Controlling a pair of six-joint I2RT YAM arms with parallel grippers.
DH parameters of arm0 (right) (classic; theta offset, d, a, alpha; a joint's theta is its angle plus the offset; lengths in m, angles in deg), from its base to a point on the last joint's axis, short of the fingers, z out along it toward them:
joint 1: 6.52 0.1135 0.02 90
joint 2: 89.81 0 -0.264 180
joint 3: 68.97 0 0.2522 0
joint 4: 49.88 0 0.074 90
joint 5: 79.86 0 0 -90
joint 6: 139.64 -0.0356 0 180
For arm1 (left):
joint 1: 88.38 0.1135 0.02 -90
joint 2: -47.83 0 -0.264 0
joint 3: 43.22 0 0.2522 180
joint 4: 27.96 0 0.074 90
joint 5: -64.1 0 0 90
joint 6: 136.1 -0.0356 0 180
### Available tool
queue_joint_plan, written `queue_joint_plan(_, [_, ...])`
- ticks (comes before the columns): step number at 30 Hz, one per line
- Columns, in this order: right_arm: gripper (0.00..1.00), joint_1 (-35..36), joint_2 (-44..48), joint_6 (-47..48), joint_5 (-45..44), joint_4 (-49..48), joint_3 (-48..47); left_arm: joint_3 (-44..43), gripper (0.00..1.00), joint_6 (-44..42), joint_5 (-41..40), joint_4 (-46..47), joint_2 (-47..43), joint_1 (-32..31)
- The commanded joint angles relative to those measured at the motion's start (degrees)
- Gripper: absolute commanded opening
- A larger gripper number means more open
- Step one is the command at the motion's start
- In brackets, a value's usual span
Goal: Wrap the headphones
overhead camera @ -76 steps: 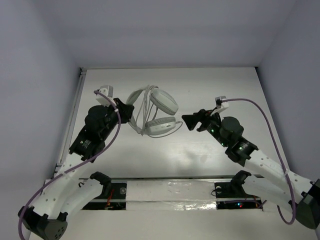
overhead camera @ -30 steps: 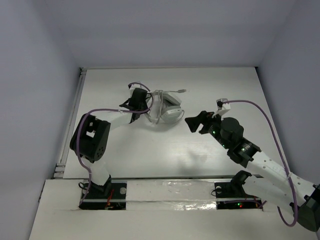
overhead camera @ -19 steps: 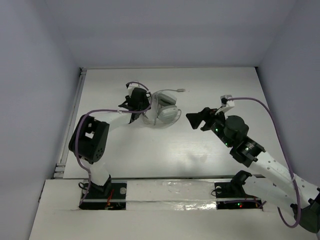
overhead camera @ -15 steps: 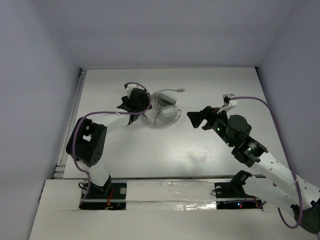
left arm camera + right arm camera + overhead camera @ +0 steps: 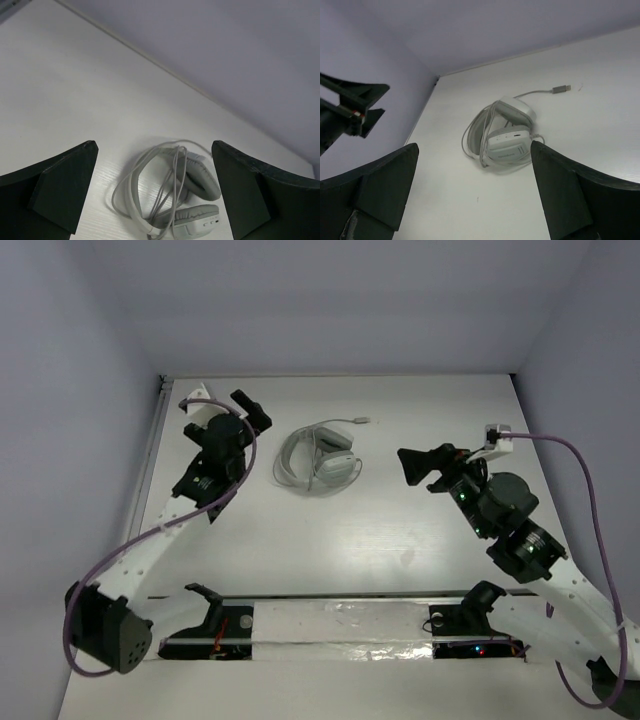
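Note:
The white headphones lie folded on the table, left of centre, with the thin grey cable looped round the headband and earcups. The cable's plug sticks out toward the back right. My left gripper hangs open to the left of them, apart from them and holding nothing. My right gripper stands open to their right, also empty. The left wrist view shows the headphones low between the wide-apart fingers. In the right wrist view the headphones and plug lie ahead, beyond the spread fingers.
A metal rail runs along the table's left edge, close beside the left arm. Pale walls close in the back and both sides. A purple cable loops off the right arm. The left gripper shows at the far left of the right wrist view.
The left gripper has opened, let go of the headphones and drawn back to the left. The right gripper has opened wider and backed off to the right. The headphones stay put.

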Motion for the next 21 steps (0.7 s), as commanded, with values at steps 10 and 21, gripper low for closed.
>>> queue_joint_plan(10, [1.0, -0.2, 8.5, 0.9, -8.6, 6.5, -4.3, 5.3, 0.99, -2.4, 4.6, -6.8, -25.0, 0.5])
queue_joint_plan(21, [1.0, -0.2, 8.9, 0.3, -8.8, 6.9, -3.2, 9.4, 0.99, -3.9, 7.2, -9.7, -32.2, 0.5])
